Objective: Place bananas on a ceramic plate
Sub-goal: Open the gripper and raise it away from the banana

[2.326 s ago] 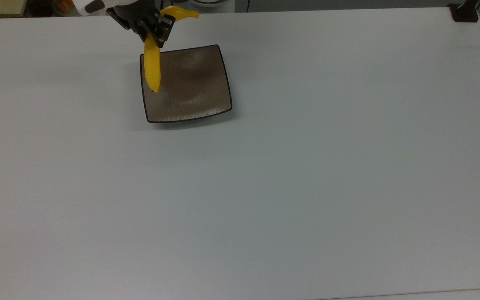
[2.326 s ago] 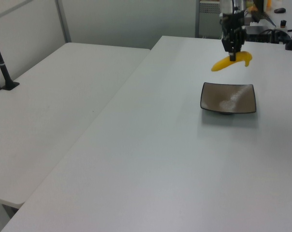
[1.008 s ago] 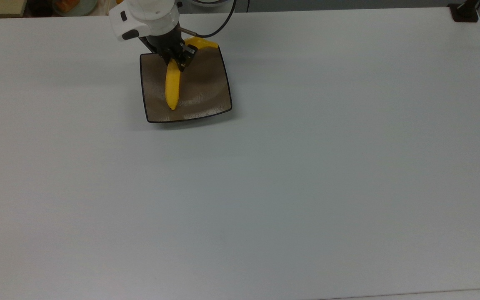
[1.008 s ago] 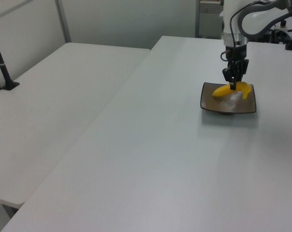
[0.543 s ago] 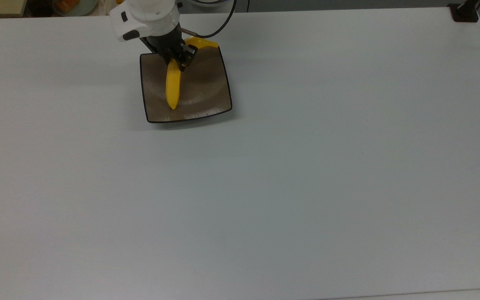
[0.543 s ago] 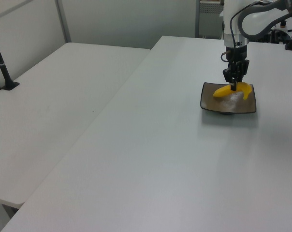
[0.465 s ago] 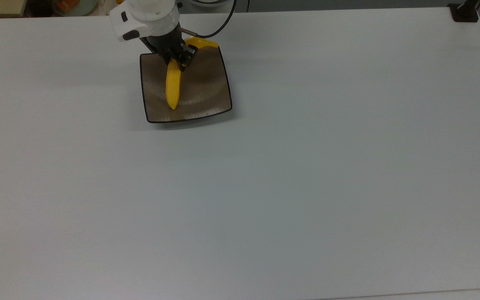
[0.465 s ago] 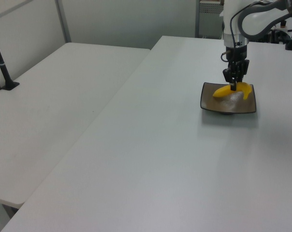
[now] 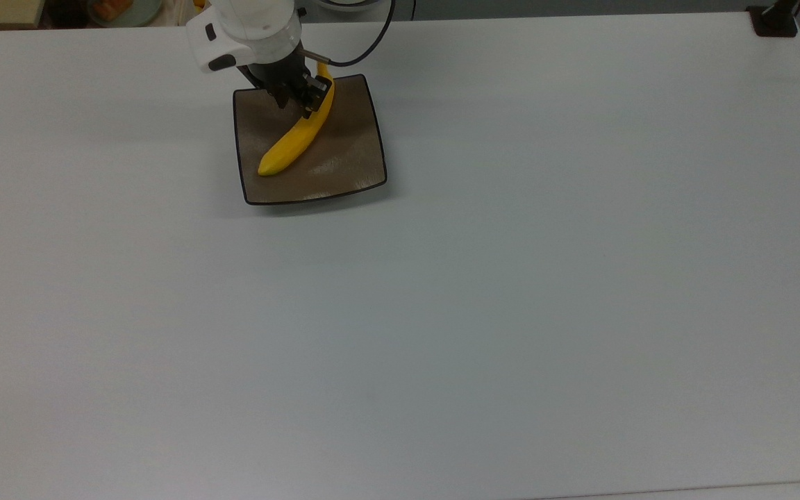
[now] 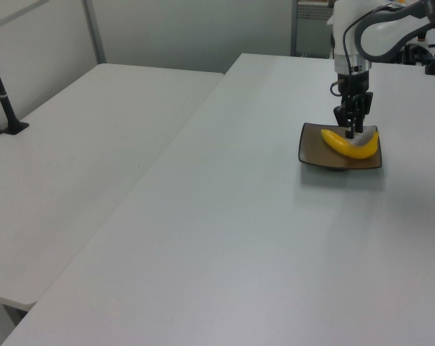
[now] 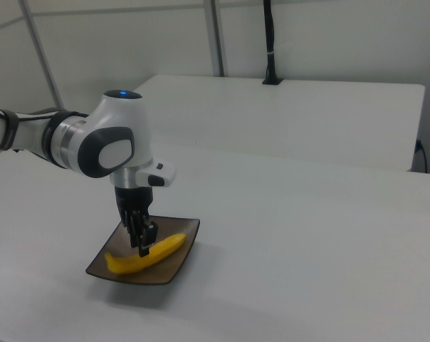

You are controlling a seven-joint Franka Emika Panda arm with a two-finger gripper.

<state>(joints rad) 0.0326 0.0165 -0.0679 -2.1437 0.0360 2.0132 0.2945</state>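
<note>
Your gripper (image 9: pixel 297 97) stood with fingers parted over the yellow banana (image 9: pixel 294 142) (stem end beneath it), which lay diagonally on the square brown ceramic plate (image 9: pixel 351 149) on the white table (image 9: pixel 511 278).

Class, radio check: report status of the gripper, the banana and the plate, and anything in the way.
Gripper low over plate, fingers parted just above banana. Banana lying flat on plate. Nothing in the way on the table.
</note>
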